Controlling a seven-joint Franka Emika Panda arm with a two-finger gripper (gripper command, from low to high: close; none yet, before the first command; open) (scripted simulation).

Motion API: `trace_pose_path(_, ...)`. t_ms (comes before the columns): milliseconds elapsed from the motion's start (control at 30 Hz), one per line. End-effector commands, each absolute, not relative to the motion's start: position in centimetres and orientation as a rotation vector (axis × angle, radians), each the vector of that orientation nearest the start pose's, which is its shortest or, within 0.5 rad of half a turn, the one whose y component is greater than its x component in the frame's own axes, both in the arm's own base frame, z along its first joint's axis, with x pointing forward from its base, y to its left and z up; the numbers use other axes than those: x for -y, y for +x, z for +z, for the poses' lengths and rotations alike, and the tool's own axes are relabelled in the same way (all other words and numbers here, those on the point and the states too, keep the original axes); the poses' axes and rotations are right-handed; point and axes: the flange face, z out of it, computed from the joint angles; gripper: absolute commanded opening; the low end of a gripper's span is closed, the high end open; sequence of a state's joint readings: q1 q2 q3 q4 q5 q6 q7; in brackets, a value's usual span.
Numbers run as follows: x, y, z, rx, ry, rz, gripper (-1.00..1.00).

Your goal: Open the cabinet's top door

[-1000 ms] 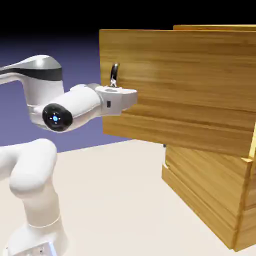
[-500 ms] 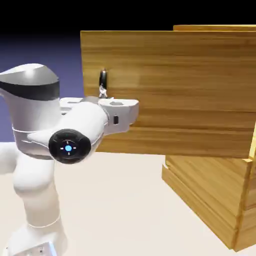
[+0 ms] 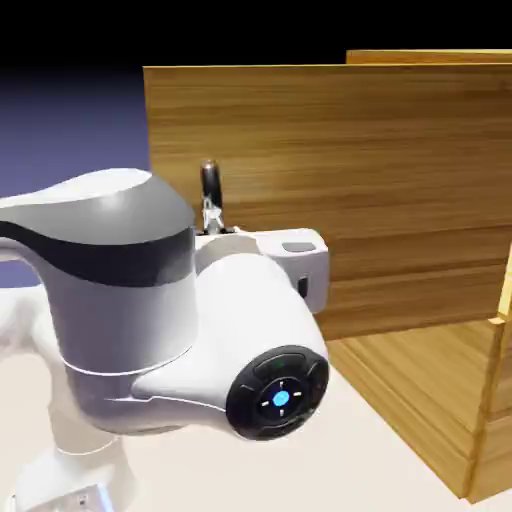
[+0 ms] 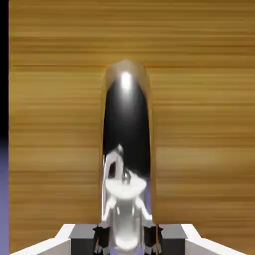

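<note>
The exterior view stands beside the robot, level with the arm (image 3: 170, 330), which bulks so close that it fills the lower left, and it faces right toward the cabinet (image 3: 430, 390) and the top door (image 3: 330, 180). The hand view sits on the hand, looking along the gripper (image 4: 126, 239) straight at the door's wood (image 4: 199, 124) (very near, grain fills the picture). Both views share the dark handle (image 3: 210, 190), huge in the hand view (image 4: 126, 129), and the door panel around it.

end effector (image 4: 127, 238): clamped on handle (image 4: 126, 134) | behind: top door (image 4: 199, 124) wood grain
</note>
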State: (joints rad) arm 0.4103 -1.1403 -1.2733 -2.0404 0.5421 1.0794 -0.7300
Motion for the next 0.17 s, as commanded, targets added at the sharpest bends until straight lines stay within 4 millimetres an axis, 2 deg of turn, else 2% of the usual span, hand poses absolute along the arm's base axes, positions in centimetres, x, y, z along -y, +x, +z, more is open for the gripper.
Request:
trace_pose_path(0,37.3,15.0,55.1,0.540,-1.521,-0.693,-1.00)
trace_pose_path(133,40.0,15.8,55.1,0.585,-1.498,-0.645,-1.00)
